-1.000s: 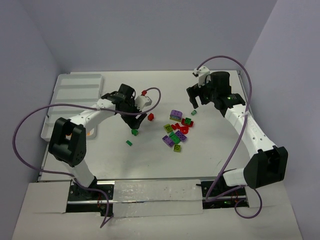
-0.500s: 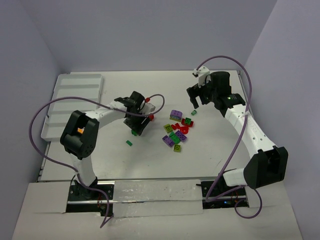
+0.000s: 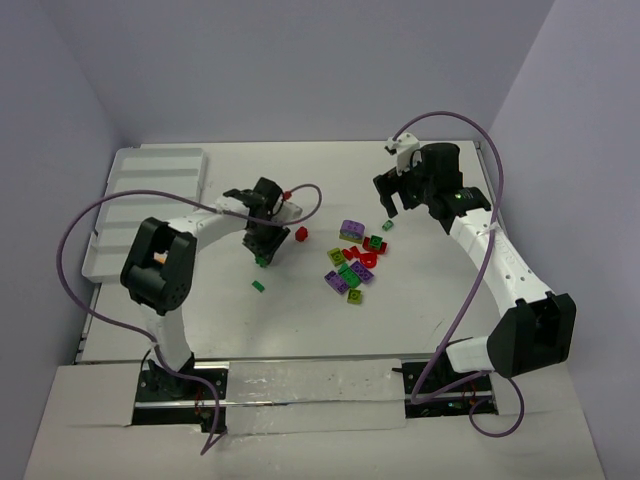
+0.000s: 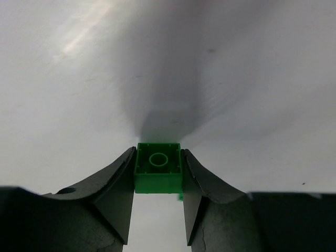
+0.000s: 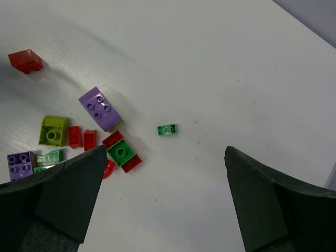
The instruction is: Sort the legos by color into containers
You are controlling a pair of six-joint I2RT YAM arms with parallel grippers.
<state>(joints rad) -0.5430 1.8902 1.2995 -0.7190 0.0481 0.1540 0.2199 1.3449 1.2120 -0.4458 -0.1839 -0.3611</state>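
Observation:
A dark green lego (image 4: 158, 176) sits between my left gripper's (image 4: 158, 155) two fingers, hollow underside toward the camera, both pads against its sides. In the top view that left gripper (image 3: 263, 256) is low over the table, left of the lego pile (image 3: 352, 264) of red, purple, green and lime bricks. My right gripper (image 3: 393, 208) hangs open above the pile's far right, nothing between its fingers. In the right wrist view a tiny green lego (image 5: 167, 129) lies on the table just beyond the right gripper (image 5: 164, 153). The white tray of containers (image 3: 150, 190) lies at the far left.
A lone red lego (image 3: 300, 234) lies right of the left gripper, and a small green one (image 3: 258, 286) lies nearer the front. Another tiny green lego (image 3: 388, 225) sits under the right gripper. Purple cables loop beside both arms.
My left gripper has swung forward and down from beside the red lego onto the green lego, and its fingers have closed on it. The right arm has stayed still.

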